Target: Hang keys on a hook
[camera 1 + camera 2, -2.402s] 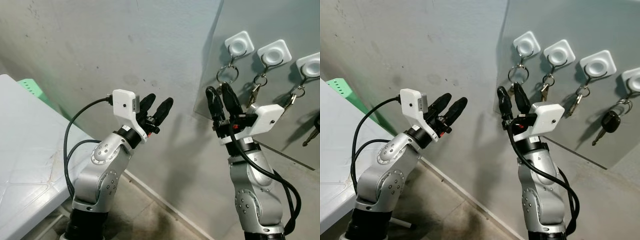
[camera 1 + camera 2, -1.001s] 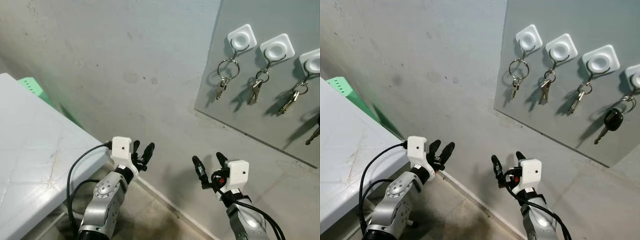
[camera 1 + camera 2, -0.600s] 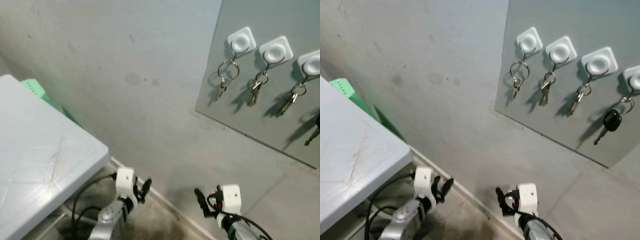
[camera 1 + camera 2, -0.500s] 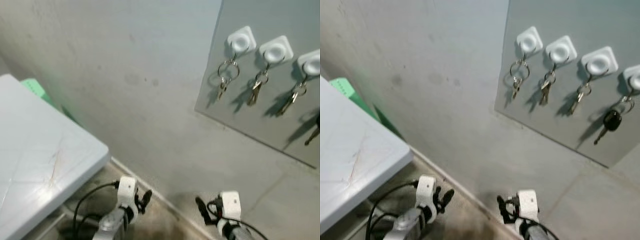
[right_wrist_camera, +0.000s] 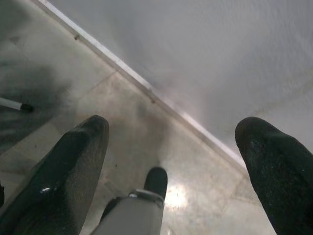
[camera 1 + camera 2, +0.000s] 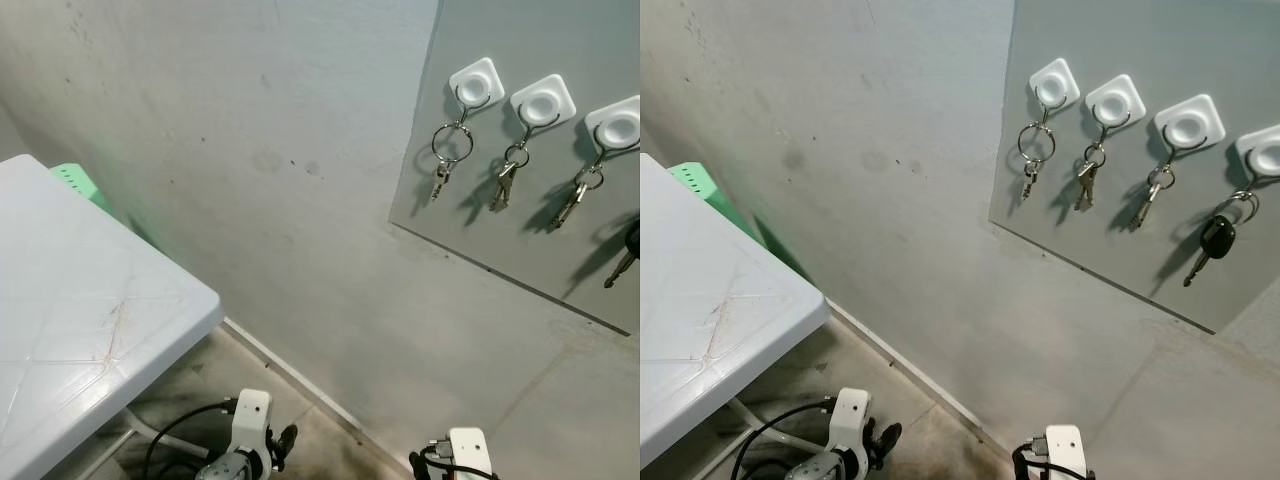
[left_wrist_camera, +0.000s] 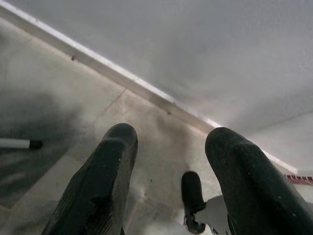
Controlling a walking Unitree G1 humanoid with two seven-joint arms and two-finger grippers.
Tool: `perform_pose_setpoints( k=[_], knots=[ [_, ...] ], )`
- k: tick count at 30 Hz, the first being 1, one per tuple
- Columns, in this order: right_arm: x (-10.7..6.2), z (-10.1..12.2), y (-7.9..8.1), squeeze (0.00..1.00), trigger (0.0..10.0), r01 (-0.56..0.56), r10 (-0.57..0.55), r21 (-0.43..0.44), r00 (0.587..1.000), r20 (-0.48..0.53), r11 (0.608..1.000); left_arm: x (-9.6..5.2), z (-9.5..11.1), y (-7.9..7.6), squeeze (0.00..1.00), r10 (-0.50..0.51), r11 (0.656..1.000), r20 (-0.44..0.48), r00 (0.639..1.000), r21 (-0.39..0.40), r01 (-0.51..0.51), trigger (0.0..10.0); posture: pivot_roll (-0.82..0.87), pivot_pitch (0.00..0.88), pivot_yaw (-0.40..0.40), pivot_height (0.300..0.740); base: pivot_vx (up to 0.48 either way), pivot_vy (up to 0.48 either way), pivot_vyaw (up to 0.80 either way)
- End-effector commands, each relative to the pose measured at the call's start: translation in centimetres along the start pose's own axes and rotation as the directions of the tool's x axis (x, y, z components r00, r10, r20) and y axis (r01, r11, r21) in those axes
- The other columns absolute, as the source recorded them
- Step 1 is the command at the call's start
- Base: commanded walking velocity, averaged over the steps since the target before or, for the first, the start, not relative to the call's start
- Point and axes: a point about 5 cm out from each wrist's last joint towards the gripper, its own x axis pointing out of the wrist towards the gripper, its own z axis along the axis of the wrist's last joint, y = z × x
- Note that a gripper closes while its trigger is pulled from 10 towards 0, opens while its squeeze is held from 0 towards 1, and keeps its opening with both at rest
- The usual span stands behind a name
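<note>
1. A grey board (image 6: 1120, 150) leans on the concrete wall in the upper right of the head views, and a row of white square hooks runs across its top.
2. The leftmost hook (image 6: 1053, 82) carries a large ring with a small key (image 6: 1033, 152) hanging below it.
3. The second hook (image 6: 1114, 100) holds a bunch of keys (image 6: 1086, 178); the third hook (image 6: 1188, 124) holds another bunch (image 6: 1148, 198).
4. The fourth hook (image 6: 1266, 152), at the right edge, carries a black-headed car key (image 6: 1205, 245) that hangs tilted.
5. All these keys hang free against the board, well apart from both grippers.
6. A white table (image 6: 80, 320) fills the left side, with a green object (image 6: 85, 185) behind its far edge, against the wall.
7. The left gripper (image 7: 168, 161) sits low at the bottom edge of the head views, near the floor; its two black fingers (image 7: 105, 181) stand clearly parted with nothing between them, pointing at the floor tiles and the pale skirting at the foot of the wall.
8. The right gripper (image 5: 171, 161) is likewise low at the bottom edge, right of centre; its fingers (image 5: 68, 181) are spread wide and hold nothing, with the floor beneath.
9. Each wrist view catches a grey, black-ended foot on the floor between its own fingers.
</note>
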Motion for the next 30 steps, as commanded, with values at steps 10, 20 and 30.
perform_pose_setpoints(
  k=[10, 20, 30],
  knots=[
    [-2.7, -5.9, -1.8, 0.0, 10.0, 0.141, -0.116, 0.09, 0.964, -0.24, 0.986, -2.4, -4.4, 3.4, 0.0, 0.131, 0.989, -0.127, 0.983, -0.049, -0.138, 10.0, 0.02, 0.015, 0.029, 0.74, 0.0, 0.0, 0.0],
    [-3.1, -6.9, -1.9, 0.0, 10.0, 0.137, -0.109, 0.076, 0.948, -0.298, 0.988, -2.5, -4.3, 3.7, 0.0, 0.146, 0.987, -0.127, 0.981, -0.041, -0.152, 10.0, 0.02, 0.0, 0.027, 0.74, 0.0, 0.0, -0.41],
    [-2.9, -6.6, -1.5, 0.0, 10.0, 0.117, -0.096, 0.054, 0.949, -0.299, 0.992, -2.0, -3.3, 3.4, 0.0, 0.134, 0.99, -0.108, 0.985, -0.031, -0.138, 10.0, 0.01, 0.0, 0.025, 0.74, 0.0, 0.0, -0.7]
  ],
)
